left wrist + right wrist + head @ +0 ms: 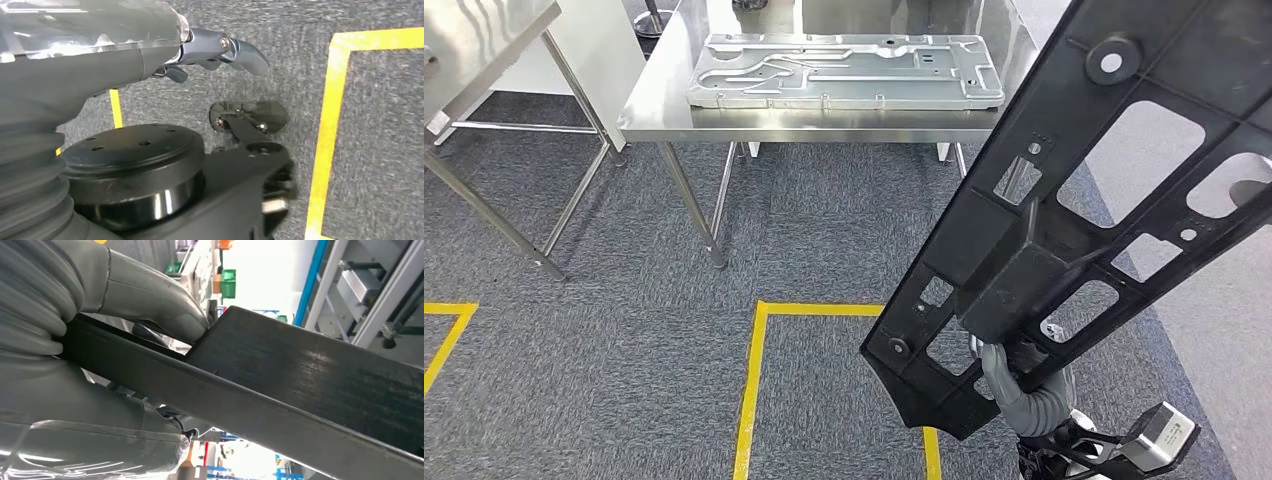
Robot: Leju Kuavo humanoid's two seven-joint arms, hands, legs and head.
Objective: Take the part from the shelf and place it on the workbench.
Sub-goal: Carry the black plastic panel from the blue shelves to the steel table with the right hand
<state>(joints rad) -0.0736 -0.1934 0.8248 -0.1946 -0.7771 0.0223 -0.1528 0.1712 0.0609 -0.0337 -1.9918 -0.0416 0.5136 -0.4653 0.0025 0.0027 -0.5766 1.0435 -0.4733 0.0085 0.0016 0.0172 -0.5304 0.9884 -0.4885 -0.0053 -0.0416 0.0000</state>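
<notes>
A long black part (1014, 260) with several cut-out windows runs slanted from the lower middle to the upper right of the head view. My right hand (1009, 375) grips it near its lower end from underneath. In the right wrist view the thumb (150, 305) presses on the black part (300, 370) and the palm wraps its edge. The steel workbench (804, 125) stands ahead across the carpet, apart from the part. My left hand (215, 47) hangs over the floor, fingers stretched out and holding nothing.
A large silver stamped panel (844, 70) covers most of the workbench top. A second steel table (484, 30) stands at the far left. Yellow tape lines (754, 380) mark the grey carpet between me and the workbench.
</notes>
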